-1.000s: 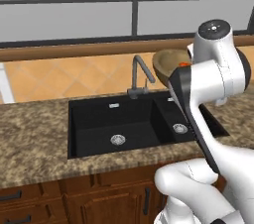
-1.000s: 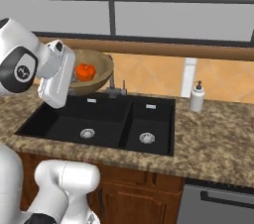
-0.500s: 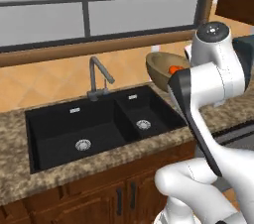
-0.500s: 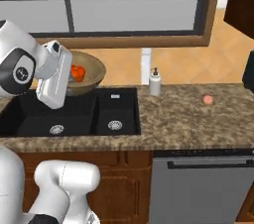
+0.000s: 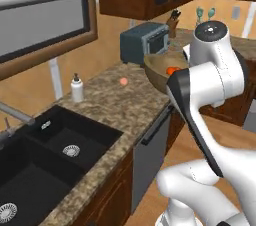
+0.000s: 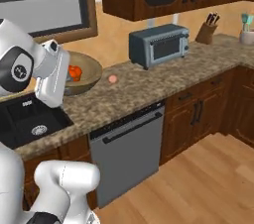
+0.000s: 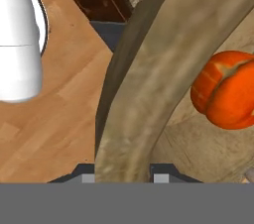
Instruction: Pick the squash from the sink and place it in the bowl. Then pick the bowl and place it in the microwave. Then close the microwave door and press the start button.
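My gripper [image 7: 123, 173] is shut on the rim of the tan-brown bowl [image 7: 134, 89], one dark fingertip on each side of the wall. The orange-red squash [image 7: 227, 91] lies inside the bowl. The bowl [image 5: 159, 68] hangs in the air above the counter's edge with the squash [image 5: 172, 70] in it, close against my arm. From the right side the bowl [image 6: 85, 71] and squash [image 6: 74, 72] sit just beside my white hand. The black sink [image 5: 55, 140] [image 6: 25, 119] is off to the left. The microwave and its door are out of view.
A grey-blue toaster oven [image 6: 158, 44] [image 5: 145, 42] stands on the granite counter, a small pink thing [image 6: 113, 78] lying in front of it. A soap bottle [image 5: 76, 88] is by the sink. A dishwasher [image 6: 129, 146] fronts the counter, with wooden floor [image 6: 198, 183] to the right.
The base has driven and turned right, so the whole picture has shifted: the sink slid left and the toaster oven and corner counter came into view. The bowl stays in my grip.
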